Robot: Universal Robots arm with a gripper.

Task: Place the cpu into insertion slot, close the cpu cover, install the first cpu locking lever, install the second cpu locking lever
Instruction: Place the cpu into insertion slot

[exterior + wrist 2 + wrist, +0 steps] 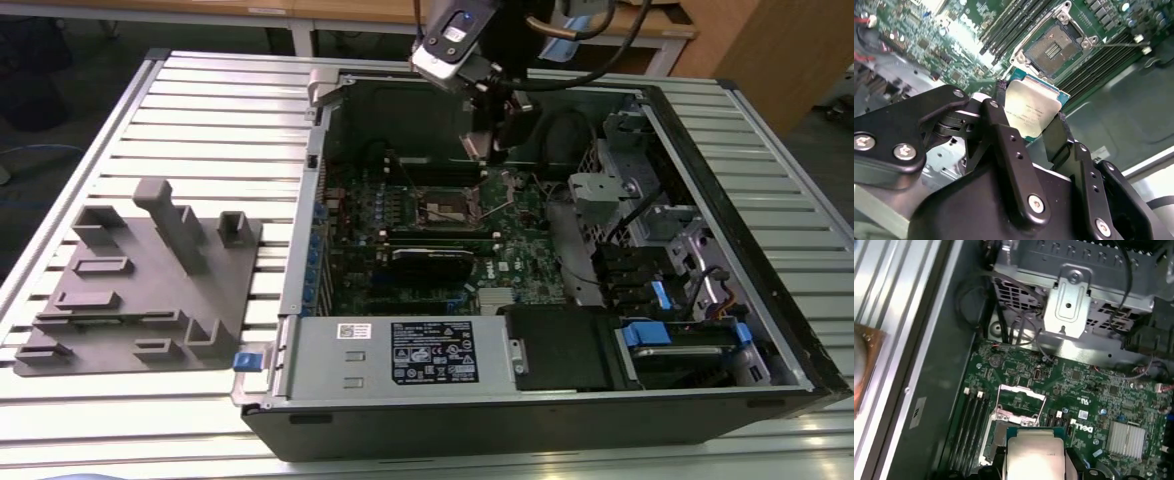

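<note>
slatted metal desk (pixel 134 420) carries an open computer case (pixel 534 425); over its green motherboard (pixel 523 215) the claw (pixel 1030 107) pinches the cpu (pixel 1029 115), near the uncovered insertion slot (pixel 1054 47).

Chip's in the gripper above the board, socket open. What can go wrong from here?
1. The black gripper pinches the silvery-grey square cpu by its edges. It might slip or twist before reaching the black square insertion slot, and a skewed landing could damage the contacts.
2. The thin silver metal cpu cover appears to stand raised beside the slot. The gripper or the chip could snag it on the way down.
</note>
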